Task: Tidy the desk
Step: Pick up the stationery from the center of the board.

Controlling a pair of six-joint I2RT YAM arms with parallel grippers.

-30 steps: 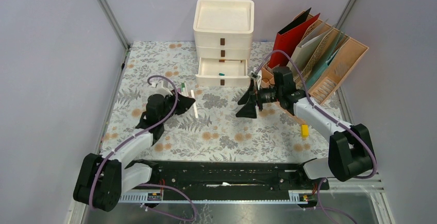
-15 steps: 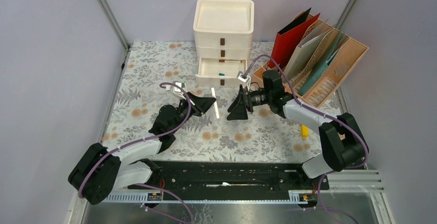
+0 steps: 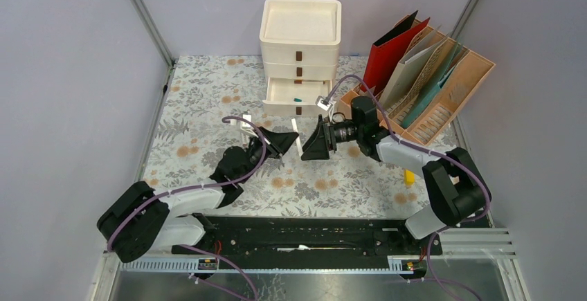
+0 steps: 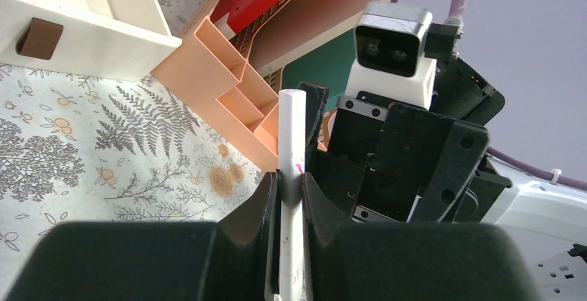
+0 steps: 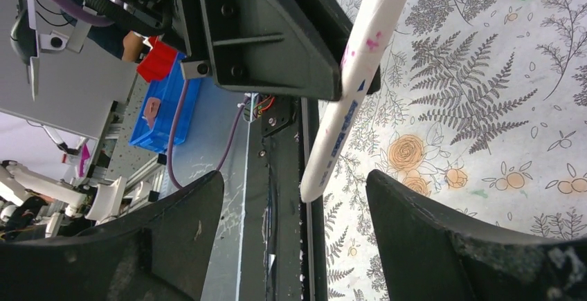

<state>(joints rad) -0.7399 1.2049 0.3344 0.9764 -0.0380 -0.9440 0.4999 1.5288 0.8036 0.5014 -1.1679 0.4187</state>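
Pen handover above the desk [image 3: 208,100].
My left gripper [image 4: 287,183] clamped the pen [image 4: 291,135]; my right gripper [image 5: 297,235] gaped wide. Risk: early release could drop it.

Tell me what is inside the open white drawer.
One small teal item lies in the open drawer. Its back part is hidden under the drawer unit, so more cannot be told.
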